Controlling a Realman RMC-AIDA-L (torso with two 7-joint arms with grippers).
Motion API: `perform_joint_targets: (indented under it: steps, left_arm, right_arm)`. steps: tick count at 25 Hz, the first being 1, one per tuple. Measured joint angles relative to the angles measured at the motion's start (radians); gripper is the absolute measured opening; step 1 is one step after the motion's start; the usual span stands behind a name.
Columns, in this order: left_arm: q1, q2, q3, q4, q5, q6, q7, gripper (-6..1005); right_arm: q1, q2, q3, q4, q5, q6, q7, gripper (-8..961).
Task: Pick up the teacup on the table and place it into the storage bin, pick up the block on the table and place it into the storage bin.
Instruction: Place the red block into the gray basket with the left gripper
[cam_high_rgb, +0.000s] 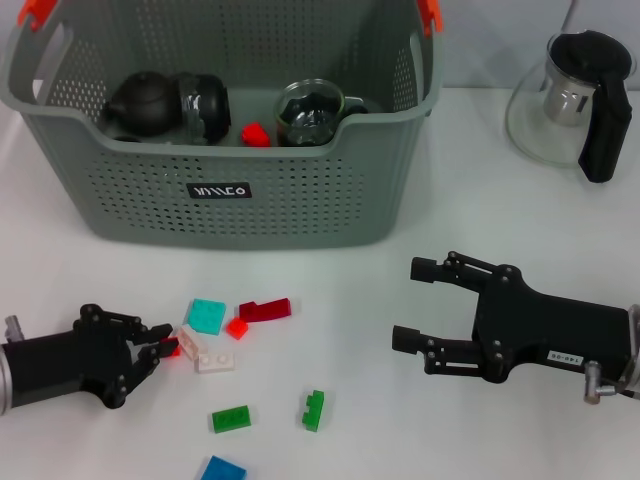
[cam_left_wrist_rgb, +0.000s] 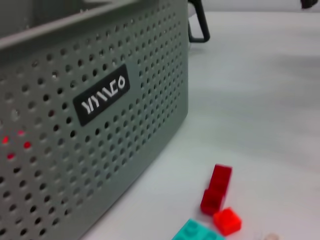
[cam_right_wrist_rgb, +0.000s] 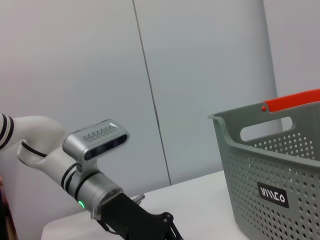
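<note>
left gripper (cam_high_rgb: 165, 349): low on table in front of storage bin (cam_high_rgb: 300, 200), fingers pinched onto small red block (cam_high_rgb: 172, 350) | right gripper (cam_high_rgb: 425, 305): in front of bin's right corner, fingers spread wide, holding nothing | bin: holds dark teapot (cam_high_rgb: 140, 103), glass cups (cam_high_rgb: 310, 112), red block (cam_high_rgb: 255, 133) | loose blocks: scattered in front of bin

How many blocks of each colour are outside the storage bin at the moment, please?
Red blocks: 3 (one at the left gripper)
White blocks: 2
Green blocks: 2
Teal block: 1
Blue block: 1
Total: 9
</note>
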Motion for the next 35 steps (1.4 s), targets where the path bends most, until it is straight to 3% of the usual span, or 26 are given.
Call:
perform_joint_targets:
  steps: [3,6,9,13,16,19,22,29,31,35]
  left_arm:
    - [-0.004,0.015,-0.026,0.01,0.001,0.074,-0.031,110]
    - [-0.02,0.051,-0.092,0.014,0.003,0.208,-0.071,117]
    - [-0.064,0.098,-0.247,-0.014,-0.003,0.421,-0.085,124]
    - [-0.123,0.122,-0.368,-0.04,-0.027,0.561,-0.132,133]
    - [-0.17,0.139,-0.396,-0.072,-0.105,0.605,-0.213,141]
    - [-0.213,0.151,-0.4,-0.1,-0.204,0.6,-0.294,148]
    - [-0.278,0.147,-0.4,-0.095,-0.289,0.542,-0.406,155]
    - [-0.373,0.138,-0.371,-0.035,-0.298,0.371,-0.572,171]
    - [-0.392,0.14,-0.301,0.01,-0.293,0.301,-0.636,176]
    - [-0.398,0.145,-0.067,0.178,-0.265,0.136,-0.798,186]
  right_arm:
    - [0.0,0.0,0.0,0.0,0.001,-0.002,0.0,909]
    - [0.002,0.0,0.0,0.0,0.002,-0.003,0.0,909]
    - [0.004,0.001,0.0,-0.001,0.0,-0.003,0.0,909]
    - [0.006,0.002,-0.001,-0.001,-0.001,-0.003,0.0,909]
    - [0.006,0.002,-0.004,-0.001,-0.001,-0.003,0.0,910]
    - [0.007,0.003,-0.006,-0.001,-0.001,-0.003,0.0,910]
    - [0.008,0.003,-0.007,0.0,-0.001,-0.003,-0.001,910]
    - [0.006,0.005,-0.008,0.0,-0.001,-0.006,0.0,910]
    - [0.006,0.005,-0.008,0.0,-0.001,-0.006,0.0,910]
    - [0.007,0.005,-0.008,0.0,-0.001,-0.007,0.0,910]
